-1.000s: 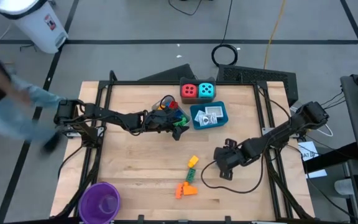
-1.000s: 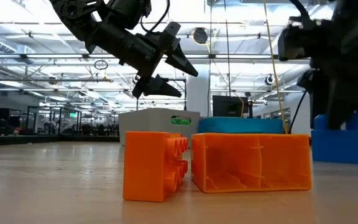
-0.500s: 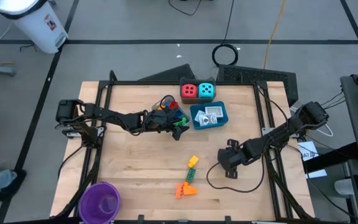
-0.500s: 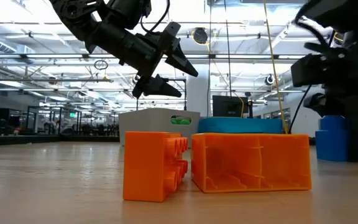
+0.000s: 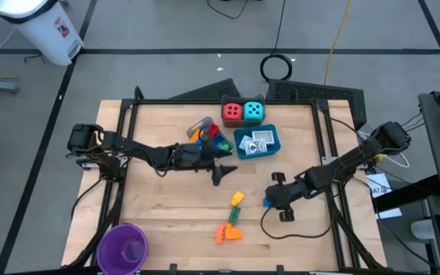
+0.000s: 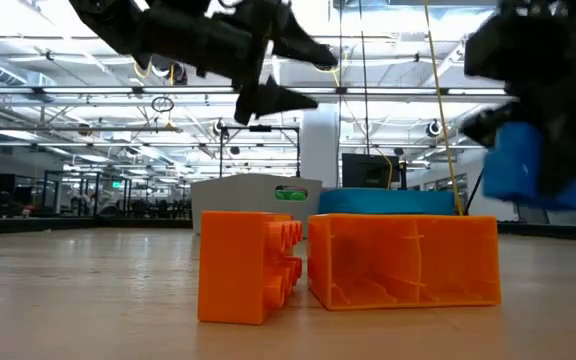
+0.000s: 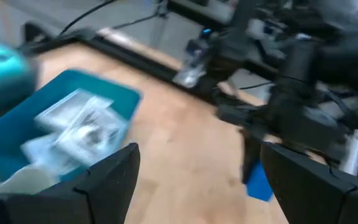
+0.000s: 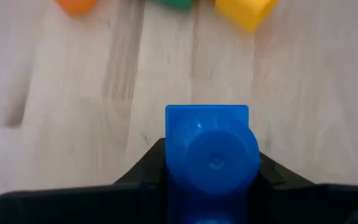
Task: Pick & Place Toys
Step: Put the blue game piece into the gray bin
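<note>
My right gripper [image 5: 276, 201] is shut on a small blue brick [image 5: 268, 201] right of the table's middle; the brick also shows in the right wrist view [image 8: 207, 149] and the low view [image 6: 521, 165]. My left gripper [image 5: 222, 172] is open and empty over bare wood, just near of the clear tray [image 5: 205, 134] of mixed bricks. A yellow-and-green brick pair [image 5: 237, 200] and two orange bricks [image 5: 228, 232] lie on the table to the left of my right gripper. The red die [image 5: 232, 111] and cyan die [image 5: 254, 111] sit at the far edge. My right gripper pinches the blue brick between its two fingers [image 8: 143, 180], one on each of two opposite sides [image 8: 170, 165]. The fingers slant down from the table's right. The brick sticks out past the fingertips, a round stud toward the wrist camera, and is lifted clear of the table.
A blue tray [image 5: 268, 139] with white printed packets [image 5: 255, 143] stands right of the clear tray. A purple cup [image 5: 122, 246] stands at the near left corner. Bare wood lies between the two grippers and along the near right.
My right gripper has closed on the blue brick, which stood on the table and now hangs clear of it. My left gripper has gone from over the clear tray toward the table's near edge and a little right, still open.
</note>
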Controlling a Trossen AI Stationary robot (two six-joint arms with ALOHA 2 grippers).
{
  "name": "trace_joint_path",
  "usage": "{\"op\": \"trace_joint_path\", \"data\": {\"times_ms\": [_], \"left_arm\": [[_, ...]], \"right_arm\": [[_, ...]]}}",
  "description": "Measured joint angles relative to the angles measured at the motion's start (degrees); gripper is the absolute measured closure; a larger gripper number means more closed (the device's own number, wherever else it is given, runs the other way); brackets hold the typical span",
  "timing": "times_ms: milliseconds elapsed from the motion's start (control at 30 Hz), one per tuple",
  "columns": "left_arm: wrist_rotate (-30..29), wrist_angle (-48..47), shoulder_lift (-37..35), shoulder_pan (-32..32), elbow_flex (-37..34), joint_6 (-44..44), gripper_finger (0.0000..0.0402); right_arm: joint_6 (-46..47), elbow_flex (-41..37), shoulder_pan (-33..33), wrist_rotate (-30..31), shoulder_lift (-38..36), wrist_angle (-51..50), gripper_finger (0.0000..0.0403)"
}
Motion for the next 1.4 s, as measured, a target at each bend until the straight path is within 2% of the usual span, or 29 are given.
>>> {"op": "trace_joint_path", "data": {"times_ms": [267,533,633,767,967,1233,1400], "left_arm": [[-0.1,1.9,0.0,-7.1,0.0,6.0,0.0064],[-7.7,5.6,1.0,-11.2,0.4,7.8,0.0064],[-7.2,4.9,3.7,-11.6,3.6,9.3,0.0064],[-5.9,-1.6,9.4,-12.1,10.5,14.4,0.0064],[-6.1,-9.7,15.4,-12.2,19.2,18.3,0.0064],[-5.9,-13.6,13.3,-12.0,21.2,16.7,0.0064],[2.6,-11.8,13.2,-12.3,21.4,14.6,0.0064]], "right_arm": [[-6.3,0.0,1.7,6.7,-5.0,7.9,0.0310],[-16.1,0.0,1.7,6.7,-1.7,25.6,0.0310],[-18.5,0.0,1.6,6.8,0.2,29.8,0.0310],[-20.3,0.0,1.5,9.7,1.5,34.0,0.0310],[-21.3,-0.2,1.9,12.2,1.4,32.3,0.0310],[-19.2,0.1,1.6,12.9,1.2,29.2,0.0310],[-19.0,0.1,1.4,13.7,1.3,29.2,0.0310]]}}
